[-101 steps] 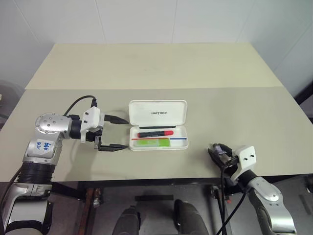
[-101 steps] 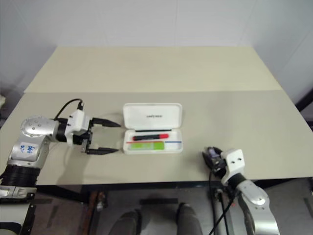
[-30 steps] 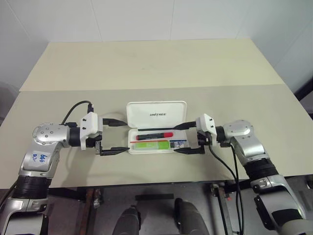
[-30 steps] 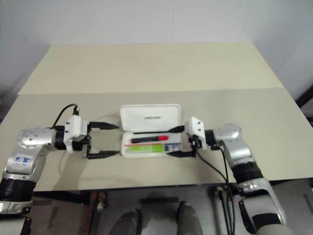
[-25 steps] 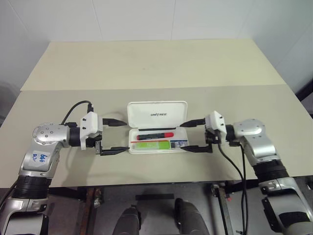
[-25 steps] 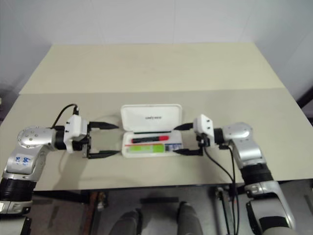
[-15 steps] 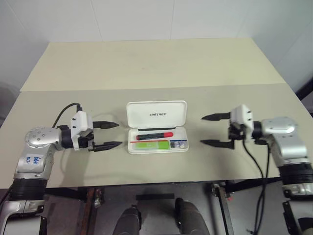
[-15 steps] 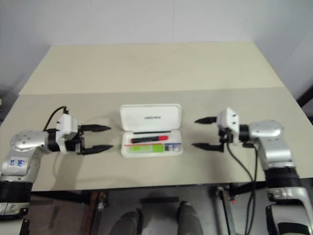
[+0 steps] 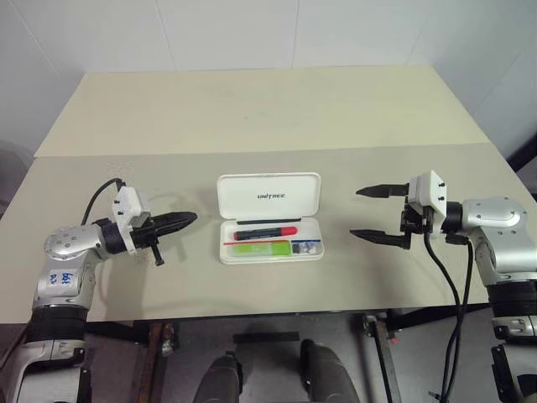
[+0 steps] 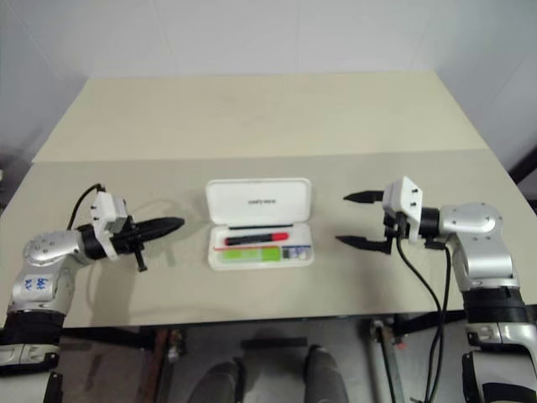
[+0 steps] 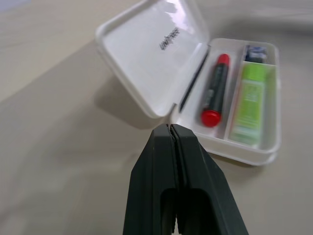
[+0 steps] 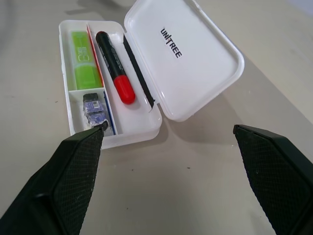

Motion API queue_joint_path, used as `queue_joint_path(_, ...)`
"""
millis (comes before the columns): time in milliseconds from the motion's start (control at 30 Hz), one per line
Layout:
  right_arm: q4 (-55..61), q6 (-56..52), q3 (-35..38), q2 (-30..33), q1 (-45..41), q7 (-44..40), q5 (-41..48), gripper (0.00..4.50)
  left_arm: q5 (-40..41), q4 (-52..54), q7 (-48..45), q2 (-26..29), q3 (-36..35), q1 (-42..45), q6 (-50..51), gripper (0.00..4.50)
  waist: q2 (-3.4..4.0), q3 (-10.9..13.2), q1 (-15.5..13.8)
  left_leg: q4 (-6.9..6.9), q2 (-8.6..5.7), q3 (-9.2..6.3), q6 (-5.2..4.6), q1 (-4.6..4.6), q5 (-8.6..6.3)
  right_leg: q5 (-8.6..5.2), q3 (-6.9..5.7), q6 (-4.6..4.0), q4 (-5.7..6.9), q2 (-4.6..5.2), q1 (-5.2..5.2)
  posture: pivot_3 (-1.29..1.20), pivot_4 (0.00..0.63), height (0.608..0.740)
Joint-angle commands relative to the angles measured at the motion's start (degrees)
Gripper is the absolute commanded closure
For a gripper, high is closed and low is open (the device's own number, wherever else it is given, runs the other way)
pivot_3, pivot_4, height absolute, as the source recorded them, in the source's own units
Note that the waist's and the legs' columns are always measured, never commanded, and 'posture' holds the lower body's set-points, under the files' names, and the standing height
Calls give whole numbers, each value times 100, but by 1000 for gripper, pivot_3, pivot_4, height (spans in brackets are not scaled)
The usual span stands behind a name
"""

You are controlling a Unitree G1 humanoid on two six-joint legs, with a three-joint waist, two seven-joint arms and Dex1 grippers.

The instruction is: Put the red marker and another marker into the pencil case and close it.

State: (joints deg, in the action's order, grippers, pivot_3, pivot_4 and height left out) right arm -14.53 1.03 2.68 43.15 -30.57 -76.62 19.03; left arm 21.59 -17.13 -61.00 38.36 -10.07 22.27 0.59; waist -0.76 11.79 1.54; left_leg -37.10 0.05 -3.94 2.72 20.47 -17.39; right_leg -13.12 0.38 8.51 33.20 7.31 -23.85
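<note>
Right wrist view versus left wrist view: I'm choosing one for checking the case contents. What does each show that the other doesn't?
Right wrist: the open right pincer and the small dark item in the end compartment, seen clearly. Left wrist: the shut left pincer, with that item small and blurred. Both: the open pencil case, the red marker and the green marker inside.

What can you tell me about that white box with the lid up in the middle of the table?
The pencil case is a white rectangle with rounded corners, hard plastic by its look. It lies on the table with its hinged lid open, tilted back, showing dark UNITREE lettering. Inside lie the red marker, a lime-green marker and a small dark item in an end compartment. Neither tool touches it.
</note>
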Motion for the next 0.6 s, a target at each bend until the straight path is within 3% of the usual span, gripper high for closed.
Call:
queue_joint_path(33,201,-18,106,42,-23,74,77,0,82,-190,507,-165,-235,253,187,4452,0,0,-2,-1,0,0,0,0,0,0,0,0,1,0,0,0,150,740)
queue_joint_path(367,391,-90,89,-52,-23,129,153,0,-454,-941,1179,-691,240,1086,339,4452,-1,0,-17,-6,-3,0,1,2,1,4,0,8,12,0,1,0,150,740)
queue_joint_path(600,577,-138,112,-77,96,211,183,0,-598,-1285,1140,-923,425,1676,228,4452,-1,0,-9,-5,-4,0,2,9,1,8,0,15,10,1,1,0,150,740)
